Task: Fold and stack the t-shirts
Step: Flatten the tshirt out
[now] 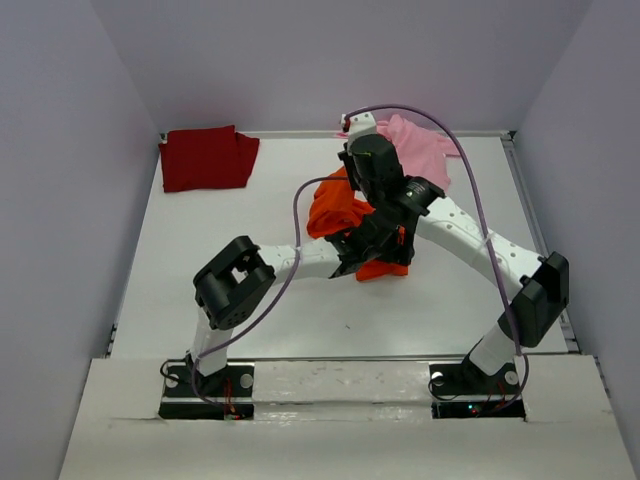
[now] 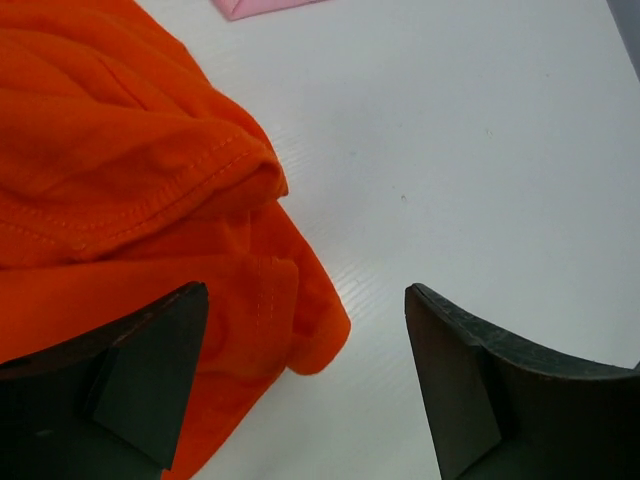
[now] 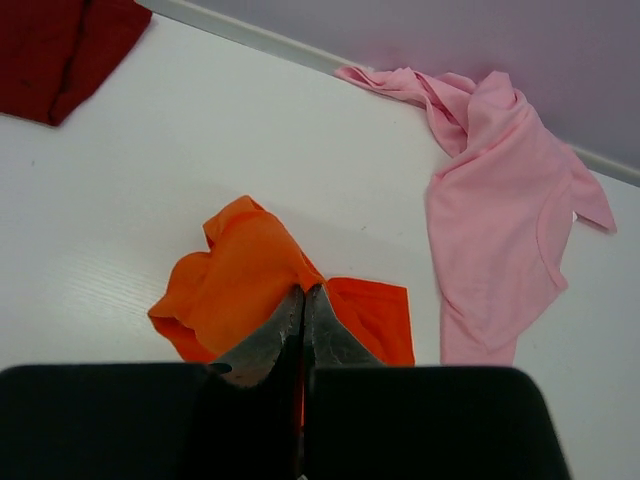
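The bright orange t-shirt (image 1: pixel 333 212) lies bunched at the table's middle. My right gripper (image 1: pixel 350 193) is above it, and in the right wrist view it (image 3: pixel 303 292) is shut on a pinched-up fold of the orange t-shirt (image 3: pixel 240 275). My left gripper (image 1: pixel 372 246) is low at the shirt's near edge. In the left wrist view it (image 2: pixel 305 375) is open, its left finger over the orange t-shirt (image 2: pixel 120 170) and its right finger over bare table. The light pink t-shirt (image 1: pixel 422 148) lies crumpled at the back right. The dark red t-shirt (image 1: pixel 208 157) lies folded at the back left.
The white table (image 1: pixel 230 220) is walled by grey panels at the back and both sides. A purple cable (image 1: pixel 470 190) loops over the right arm, another runs along the left arm. The pink shirt (image 3: pixel 495 215) and dark red shirt (image 3: pixel 60 45) show in the right wrist view.
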`<state>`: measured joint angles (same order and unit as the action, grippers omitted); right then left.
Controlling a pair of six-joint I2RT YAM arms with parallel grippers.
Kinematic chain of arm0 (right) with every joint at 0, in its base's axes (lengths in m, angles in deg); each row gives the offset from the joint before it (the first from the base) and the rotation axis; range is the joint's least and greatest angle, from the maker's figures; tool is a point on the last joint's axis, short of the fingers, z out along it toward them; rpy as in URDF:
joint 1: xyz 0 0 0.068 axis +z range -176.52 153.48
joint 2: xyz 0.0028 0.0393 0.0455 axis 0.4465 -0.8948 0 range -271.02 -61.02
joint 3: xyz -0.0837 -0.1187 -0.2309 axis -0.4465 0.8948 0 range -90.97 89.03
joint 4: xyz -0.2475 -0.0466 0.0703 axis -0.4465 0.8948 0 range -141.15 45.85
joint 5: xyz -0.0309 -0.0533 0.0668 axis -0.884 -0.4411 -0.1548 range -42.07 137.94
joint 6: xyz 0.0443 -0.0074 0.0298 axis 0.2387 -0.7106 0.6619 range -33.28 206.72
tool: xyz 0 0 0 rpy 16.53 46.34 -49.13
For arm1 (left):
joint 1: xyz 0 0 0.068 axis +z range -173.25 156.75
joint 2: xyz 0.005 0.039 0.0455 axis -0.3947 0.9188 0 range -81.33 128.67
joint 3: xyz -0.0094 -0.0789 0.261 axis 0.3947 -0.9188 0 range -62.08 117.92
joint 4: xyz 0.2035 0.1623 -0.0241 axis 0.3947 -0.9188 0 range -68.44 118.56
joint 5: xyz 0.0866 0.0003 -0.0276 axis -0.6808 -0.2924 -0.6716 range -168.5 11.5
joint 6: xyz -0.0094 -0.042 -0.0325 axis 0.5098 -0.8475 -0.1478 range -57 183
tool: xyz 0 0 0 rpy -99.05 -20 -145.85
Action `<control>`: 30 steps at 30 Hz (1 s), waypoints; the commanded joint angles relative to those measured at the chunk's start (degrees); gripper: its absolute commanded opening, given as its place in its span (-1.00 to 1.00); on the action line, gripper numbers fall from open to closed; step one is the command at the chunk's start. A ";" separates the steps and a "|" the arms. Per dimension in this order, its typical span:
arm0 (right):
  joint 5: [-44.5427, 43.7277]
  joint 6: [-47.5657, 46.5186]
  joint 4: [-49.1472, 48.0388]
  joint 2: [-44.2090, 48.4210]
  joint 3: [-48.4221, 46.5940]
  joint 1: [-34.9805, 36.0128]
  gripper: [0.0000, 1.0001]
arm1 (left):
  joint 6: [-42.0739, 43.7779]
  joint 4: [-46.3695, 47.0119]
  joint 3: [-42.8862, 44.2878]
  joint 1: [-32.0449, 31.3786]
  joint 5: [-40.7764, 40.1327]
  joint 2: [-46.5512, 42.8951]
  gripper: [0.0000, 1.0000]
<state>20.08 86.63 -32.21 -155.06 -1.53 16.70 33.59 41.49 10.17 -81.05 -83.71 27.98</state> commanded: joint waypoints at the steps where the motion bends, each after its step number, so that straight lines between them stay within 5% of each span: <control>1: 1.58 1.51 -2.06 2.54 1.79 1.51 -1.00 | 5.85 -2.47 6.58 -0.38 -0.06 3.44 0.78; 10: 1.58 2.30 -2.77 3.34 4.61 0.99 -1.00 | 7.43 -5.89 11.42 -0.56 0.29 8.72 0.76; 20: 1.58 2.30 -3.29 3.77 6.45 0.46 -1.00 | 7.79 -5.63 10.55 -0.56 -1.29 10.48 0.18; 30: 2.54 3.26 -3.91 4.57 9.00 0.46 -1.00 | 8.23 -6.25 11.51 -0.56 -2.08 10.48 -0.10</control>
<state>21.02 88.48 -35.29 -152.55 5.64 17.27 40.10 34.34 18.54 -81.05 -84.61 38.93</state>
